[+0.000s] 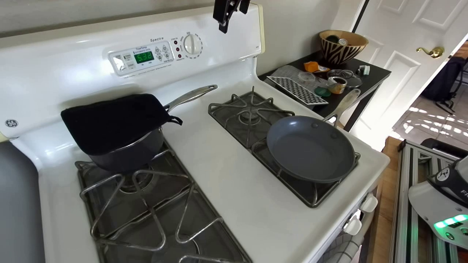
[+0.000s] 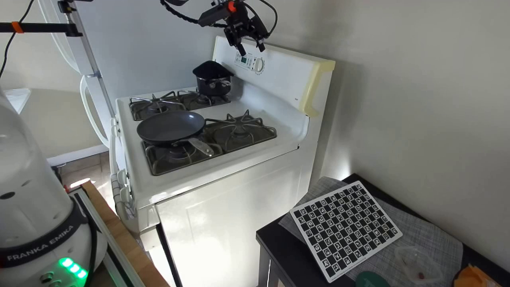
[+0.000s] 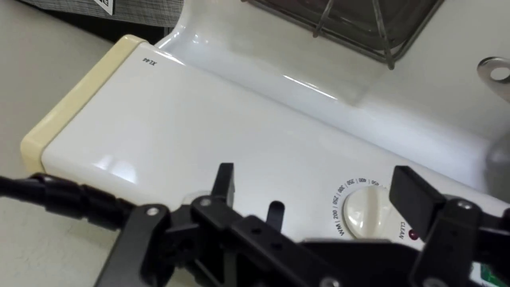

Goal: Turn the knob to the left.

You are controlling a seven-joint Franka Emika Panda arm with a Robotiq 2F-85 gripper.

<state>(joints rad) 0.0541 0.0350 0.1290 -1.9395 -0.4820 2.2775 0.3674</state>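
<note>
The knob is a round off-white oven dial with a raised grip bar on the stove's white back panel. It shows in both exterior views [image 1: 192, 44] [image 2: 259, 65] and the wrist view [image 3: 363, 211]. Temperature numbers ring it. My gripper [image 1: 234, 17] is black, open and empty. In an exterior view it hangs above and to the right of the knob, apart from it; it also shows in an exterior view [image 2: 252, 49]. In the wrist view, the knob appears between the wide-apart fingers [image 3: 314, 179], closer to the right finger, which hides part of its edge. The gripper body hides its lower edge.
A digital control panel [image 1: 140, 57] is beside the knob. A pot [image 1: 131, 151] covered by a black cloth [image 1: 113, 120] and a frying pan [image 1: 310, 148] stand on the burner grates. White front knobs [image 1: 368, 203] line the stove's front. A dark side table [image 2: 279, 239] holds a checkered board [image 2: 346, 231].
</note>
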